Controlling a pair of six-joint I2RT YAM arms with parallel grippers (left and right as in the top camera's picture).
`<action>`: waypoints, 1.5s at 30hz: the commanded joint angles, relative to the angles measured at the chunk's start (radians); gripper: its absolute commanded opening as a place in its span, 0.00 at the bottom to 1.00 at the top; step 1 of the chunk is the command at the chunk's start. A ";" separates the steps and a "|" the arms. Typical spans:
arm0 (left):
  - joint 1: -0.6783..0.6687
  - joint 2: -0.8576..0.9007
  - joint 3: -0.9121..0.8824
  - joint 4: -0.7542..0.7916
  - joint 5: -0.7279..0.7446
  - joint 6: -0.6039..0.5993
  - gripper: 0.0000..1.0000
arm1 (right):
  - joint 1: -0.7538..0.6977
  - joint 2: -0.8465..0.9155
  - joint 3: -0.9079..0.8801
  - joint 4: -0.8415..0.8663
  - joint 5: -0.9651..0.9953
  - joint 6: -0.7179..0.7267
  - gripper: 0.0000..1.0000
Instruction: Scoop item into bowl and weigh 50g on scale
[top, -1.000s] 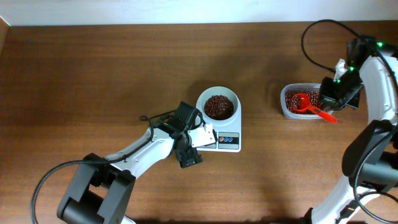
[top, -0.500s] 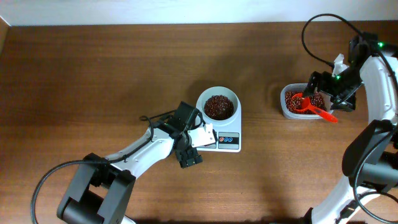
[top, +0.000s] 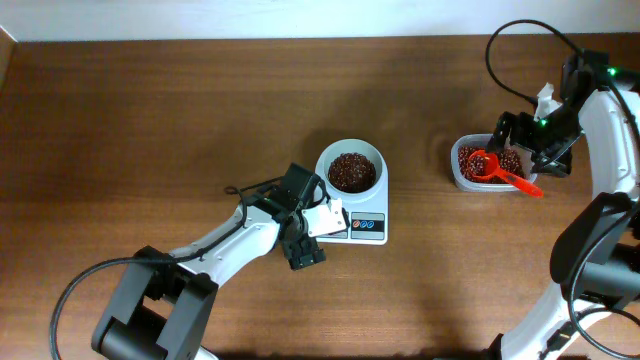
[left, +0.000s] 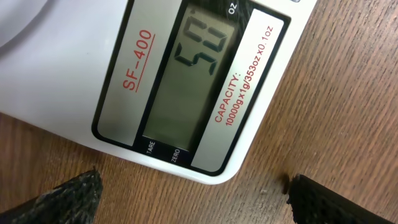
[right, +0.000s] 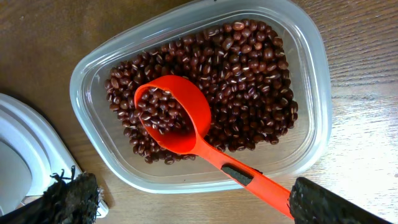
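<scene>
While my left hand (left: 200, 202) hangs spread at the scale (left: 68, 56) display (left: 186, 81) | bowl (top: 325, 160) of beans (top: 352, 172) on scale | right hand (right: 202, 202) spread above container (right: 314, 112); scoop (right: 186, 124) lies inside, seemingly free.

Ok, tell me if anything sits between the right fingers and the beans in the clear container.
Only the red scoop: it lies on the beans, cup part-filled, handle crossing the rim of the clear container toward the open right fingers. No lid; the rest of the pile is bare.
</scene>
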 joint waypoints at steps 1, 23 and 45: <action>-0.001 0.009 -0.005 -0.002 0.000 -0.006 0.99 | -0.002 0.000 -0.004 0.003 -0.009 0.006 0.99; -0.001 0.009 -0.005 -0.002 0.000 -0.006 0.99 | -0.002 0.000 -0.004 0.003 -0.009 0.006 0.99; -0.001 0.009 -0.005 -0.002 0.000 -0.006 0.99 | 0.044 -0.340 -0.003 0.003 -0.009 0.006 0.99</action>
